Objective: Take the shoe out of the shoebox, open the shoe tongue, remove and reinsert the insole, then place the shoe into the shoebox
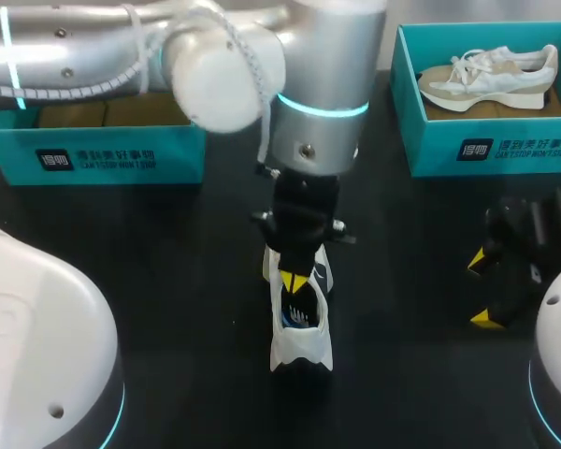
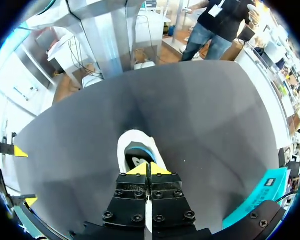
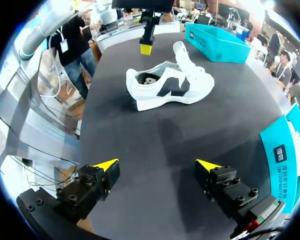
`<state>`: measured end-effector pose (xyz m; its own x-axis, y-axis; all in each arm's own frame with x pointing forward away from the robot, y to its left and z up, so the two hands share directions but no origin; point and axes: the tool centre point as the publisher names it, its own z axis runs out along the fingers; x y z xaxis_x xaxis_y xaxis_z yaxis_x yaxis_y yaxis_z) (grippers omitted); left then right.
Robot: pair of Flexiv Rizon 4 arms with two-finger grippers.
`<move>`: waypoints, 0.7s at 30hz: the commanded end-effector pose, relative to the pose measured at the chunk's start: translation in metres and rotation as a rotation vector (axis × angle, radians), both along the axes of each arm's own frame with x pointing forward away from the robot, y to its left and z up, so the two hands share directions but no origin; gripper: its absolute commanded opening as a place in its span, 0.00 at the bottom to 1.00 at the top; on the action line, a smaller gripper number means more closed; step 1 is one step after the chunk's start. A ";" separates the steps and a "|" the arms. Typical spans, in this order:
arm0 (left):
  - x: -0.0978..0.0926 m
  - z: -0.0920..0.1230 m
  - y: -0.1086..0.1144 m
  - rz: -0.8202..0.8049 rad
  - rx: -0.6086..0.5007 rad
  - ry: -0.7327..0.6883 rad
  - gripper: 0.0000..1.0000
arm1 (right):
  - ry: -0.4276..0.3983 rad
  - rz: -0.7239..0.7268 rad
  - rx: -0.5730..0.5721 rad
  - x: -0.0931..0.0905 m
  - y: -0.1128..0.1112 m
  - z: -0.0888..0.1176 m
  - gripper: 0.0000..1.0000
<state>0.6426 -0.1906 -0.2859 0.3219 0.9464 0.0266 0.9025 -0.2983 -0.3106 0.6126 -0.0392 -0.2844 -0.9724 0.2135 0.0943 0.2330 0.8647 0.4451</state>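
Observation:
A white shoe [image 1: 302, 348] with a dark side logo lies on the black table [image 1: 168, 281] at the middle. Its tongue [image 3: 182, 55] stands up and the dark inside shows through the opening [image 2: 135, 159]. My left arm reaches in over the middle, and its gripper [image 1: 294, 281] hangs just above that opening, shut, with nothing visible between its tips [image 2: 149, 169]. In the right wrist view the left gripper [image 3: 146, 48] shows a small gap above the shoe [image 3: 170, 85]. My right gripper [image 1: 483, 292] stands open at the right, well short of the shoe, fingers [image 3: 106, 165] wide apart.
A teal shoebox [image 1: 491, 150] at the back right holds another white and beige shoe [image 1: 491, 77]. A second teal shoebox [image 1: 93, 154] stands at the back left, partly hidden by my left arm. Bare black table lies between my right gripper and the shoe.

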 end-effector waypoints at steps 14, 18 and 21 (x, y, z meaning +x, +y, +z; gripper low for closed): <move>-0.006 -0.061 0.007 0.016 0.062 -0.045 0.00 | -0.001 0.000 -0.002 -0.001 0.000 0.000 1.00; -0.006 -0.069 0.010 0.023 0.072 -0.047 0.00 | -0.001 0.000 -0.002 -0.001 0.000 0.000 1.00; -0.006 -0.075 0.011 0.028 0.083 -0.052 0.00 | -0.001 0.000 -0.002 -0.001 0.000 0.000 1.00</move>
<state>0.6368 -0.1770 -0.3549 0.2913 0.9494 0.1173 0.9252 -0.2484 -0.2869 0.6128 -0.0393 -0.2842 -0.9724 0.2132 0.0948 0.2330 0.8647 0.4450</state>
